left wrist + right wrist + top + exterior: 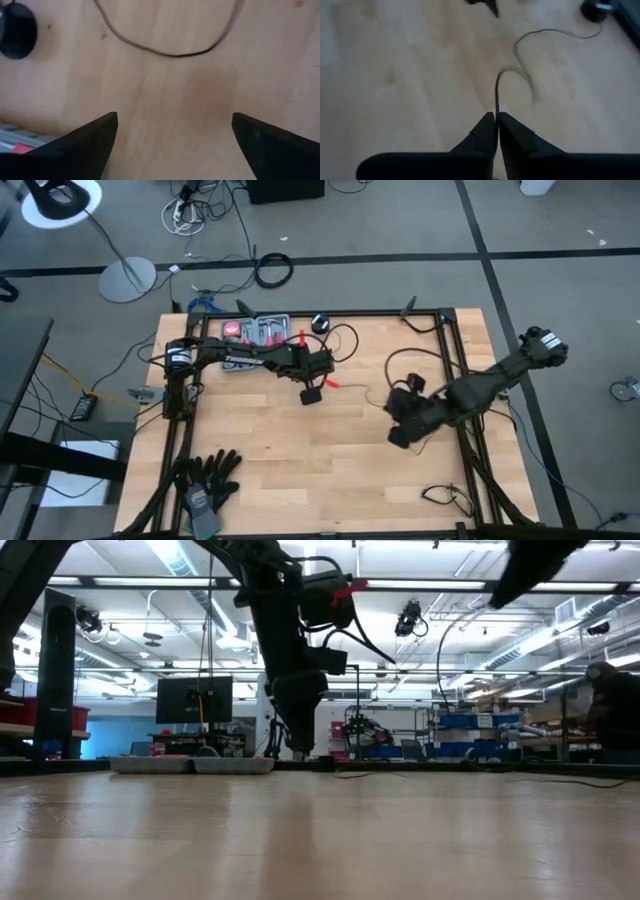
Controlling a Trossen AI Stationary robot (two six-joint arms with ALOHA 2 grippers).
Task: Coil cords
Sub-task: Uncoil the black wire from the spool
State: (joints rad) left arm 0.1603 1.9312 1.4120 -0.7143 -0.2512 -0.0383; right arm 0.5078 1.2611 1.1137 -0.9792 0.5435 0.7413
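The cord is a thin black wire (352, 340) lying in loose loops on the wooden table, with a round black puck (320, 323) at its far end. My left gripper (312, 392) hovers open above the table's middle. In its wrist view (175, 145) an arc of the wire (170, 52) and the puck (17, 32) lie beyond its fingers. My right gripper (398, 432) is right of centre and shut on the wire (496, 95). My right gripper pinches a single strand of the wire (496, 111) between its two fingertips. Beyond the fingers the wire runs on, bends in a slack curve (520, 75) over the table and goes on toward the puck (594, 11).
A tray with red-handled tools (258, 332) stands at the far left. Black gloves (205, 480) lie at the near left corner, and a pair of black-framed safety glasses at the near right. A short cable lies at the far right.
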